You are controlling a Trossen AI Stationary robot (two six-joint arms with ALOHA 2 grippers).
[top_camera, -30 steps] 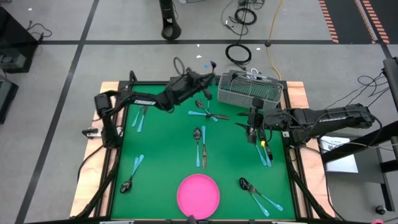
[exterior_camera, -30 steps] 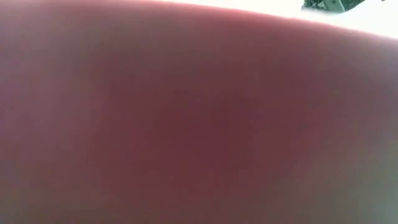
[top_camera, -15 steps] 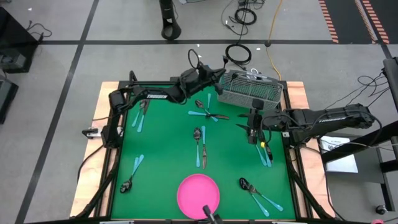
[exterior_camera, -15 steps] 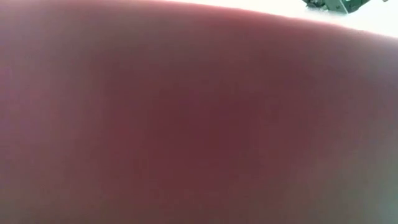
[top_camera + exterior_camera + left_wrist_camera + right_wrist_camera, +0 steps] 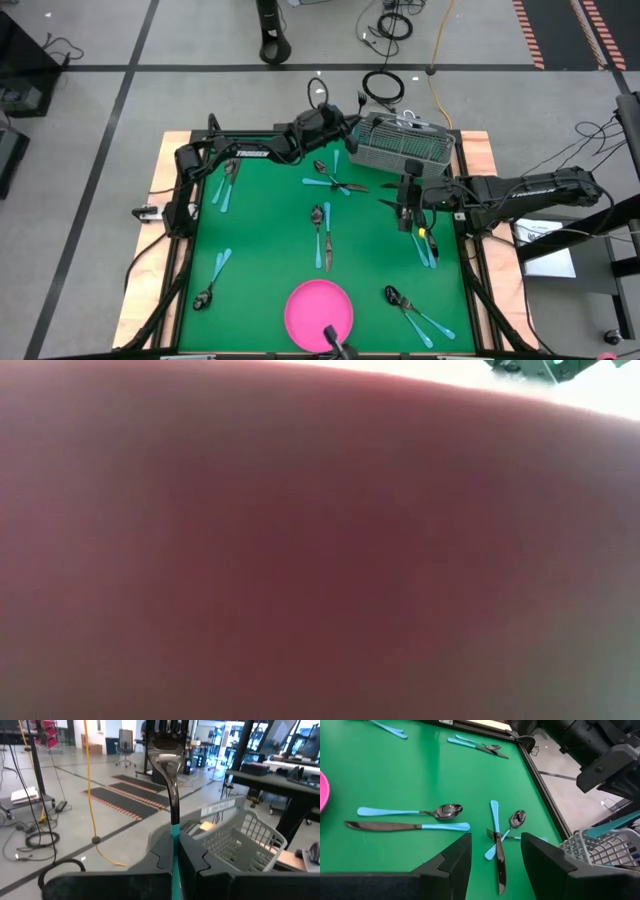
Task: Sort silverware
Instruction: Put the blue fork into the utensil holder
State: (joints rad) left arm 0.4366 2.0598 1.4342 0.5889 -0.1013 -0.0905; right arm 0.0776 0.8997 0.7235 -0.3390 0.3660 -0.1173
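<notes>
Left gripper [image 5: 174,862] is pinching a fork [image 5: 167,765] by its handle, prongs up, beside the basket [image 5: 402,143]. Gripped so high, it is at risk of tilting and catching the rim. Right gripper [image 5: 492,851] is hovering open over the mat [image 5: 270,240].

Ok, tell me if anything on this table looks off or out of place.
The low view is blocked by a blurred pink surface, apparently the pink plate at the table's front edge. Mid-table, a knife, fork and spoon lie crossed in a pile. Otherwise nothing is spilled or damaged.
</notes>
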